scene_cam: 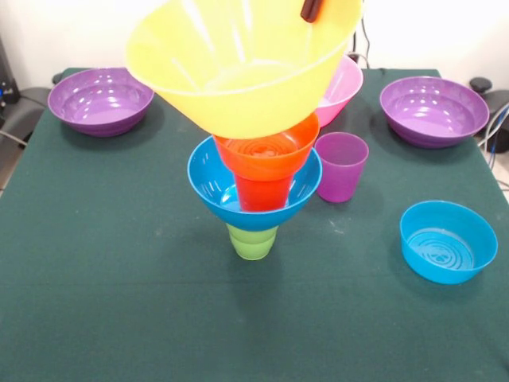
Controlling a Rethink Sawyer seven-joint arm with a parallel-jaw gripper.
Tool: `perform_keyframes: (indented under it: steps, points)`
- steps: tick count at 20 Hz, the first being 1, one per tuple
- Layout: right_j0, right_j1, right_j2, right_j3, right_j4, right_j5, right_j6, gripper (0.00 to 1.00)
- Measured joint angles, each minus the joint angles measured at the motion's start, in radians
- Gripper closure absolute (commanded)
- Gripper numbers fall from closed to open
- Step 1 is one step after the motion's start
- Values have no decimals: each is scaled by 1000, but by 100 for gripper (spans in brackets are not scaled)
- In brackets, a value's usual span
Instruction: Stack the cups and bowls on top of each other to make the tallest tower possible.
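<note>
The tower stands mid-table: a green cup [253, 241] at the bottom, then a medium blue bowl [208, 179], an orange cup [262, 193] and a small orange bowl [266, 151]. My gripper [312, 8] shows only as a dark fingertip at the top edge. It grips the far rim of the large yellow-orange bowl [238, 72]. That bowl hangs tilted right over the small orange bowl, with its base well above that bowl's rim. A purple cup [340, 165] stands upright just right of the tower.
A pink bowl [343, 87] sits behind the tower, partly hidden by the yellow-orange bowl. Wide purple bowls sit at the far left [99, 99] and far right [433, 110]. A small shallow blue bowl [447, 241] sits near right on the green cloth [119, 278].
</note>
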Motion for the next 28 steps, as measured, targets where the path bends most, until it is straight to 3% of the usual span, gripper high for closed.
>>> perform_keyframes:
  steps: [28]
  points:
    - [13, 20, -44, -24, 33, 0, 3, 100]
